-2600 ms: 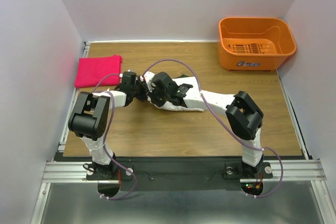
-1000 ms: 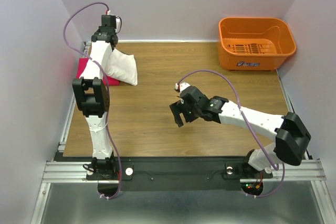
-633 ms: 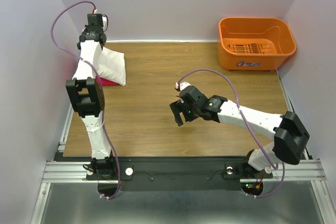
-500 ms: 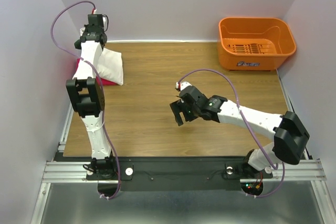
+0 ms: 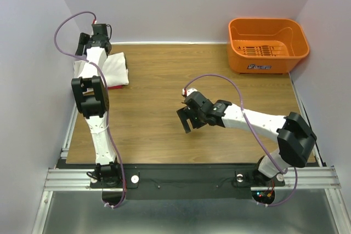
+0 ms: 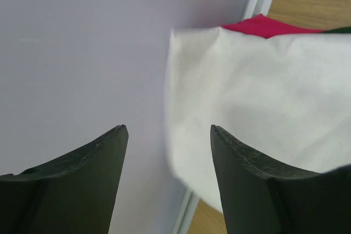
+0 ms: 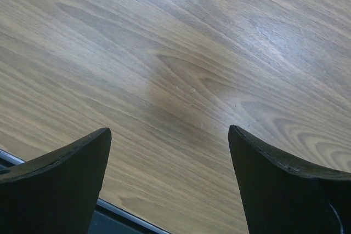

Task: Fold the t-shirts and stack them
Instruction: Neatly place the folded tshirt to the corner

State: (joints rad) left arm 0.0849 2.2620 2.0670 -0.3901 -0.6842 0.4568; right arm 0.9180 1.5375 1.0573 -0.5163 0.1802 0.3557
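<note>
The white t-shirt (image 5: pixel 114 68), folded, lies on the pink-red t-shirt (image 5: pixel 113 87) at the table's far left corner; only a red sliver shows beneath it. My left gripper (image 5: pixel 82 44) hangs open just above the stack's left edge, by the wall. In the left wrist view, the left gripper (image 6: pixel 168 129) holds nothing; the blurred white t-shirt (image 6: pixel 258 102) is below it, with the pink-red t-shirt (image 6: pixel 263 26) peeking out behind. My right gripper (image 5: pixel 185 119) hovers open over mid-table, and the right gripper (image 7: pixel 170 130) shows only bare wood between its fingers.
An orange plastic basket (image 5: pixel 237 36) stands at the back right corner. The left wall (image 6: pixel 82 53) is close beside my left gripper. A metal rail (image 5: pixel 71 124) runs along the table's left edge.
My left gripper has opened and let go of the white t-shirt, which has dropped flat onto the pink-red one. The left arm swung further left and back. The right arm has moved right and toward the front, and its gripper has opened.
</note>
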